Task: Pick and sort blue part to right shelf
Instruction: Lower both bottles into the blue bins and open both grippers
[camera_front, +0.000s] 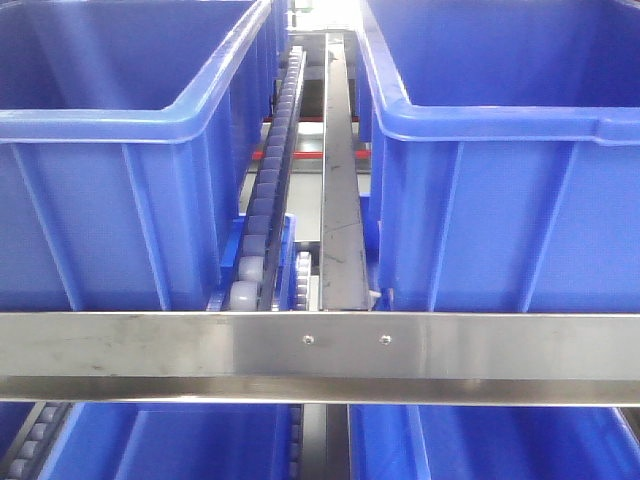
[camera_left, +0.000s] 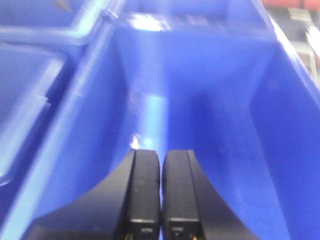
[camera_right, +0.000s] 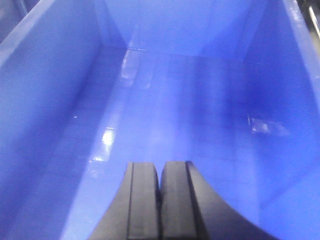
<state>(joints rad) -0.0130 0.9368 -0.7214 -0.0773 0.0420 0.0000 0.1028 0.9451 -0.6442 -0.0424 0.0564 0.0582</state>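
Bins fill the front view: two large blue ones on the upper level, the left bin (camera_front: 120, 150) and the right bin (camera_front: 500, 170), and the tops of two more below the steel rail (camera_front: 320, 350) that crosses the picture. Between the upper pair run one white roller track (camera_front: 268, 190) and one steel divider (camera_front: 340, 180), all part of the shelf (camera_front: 150, 385). Two small screws sit in the rail (near its middle).

The blue part shows in none of the three views, so where it lies relative to either gripper cannot be told.

The left gripper (camera_left: 161, 195) hangs over the inside of a blue bin, its two black fingers pressed together with only a thin slit between them and nothing pinched. The right gripper (camera_right: 160, 200) looks down into another bin with a bare, glossy floor, fingers likewise pressed together and holding nothing.
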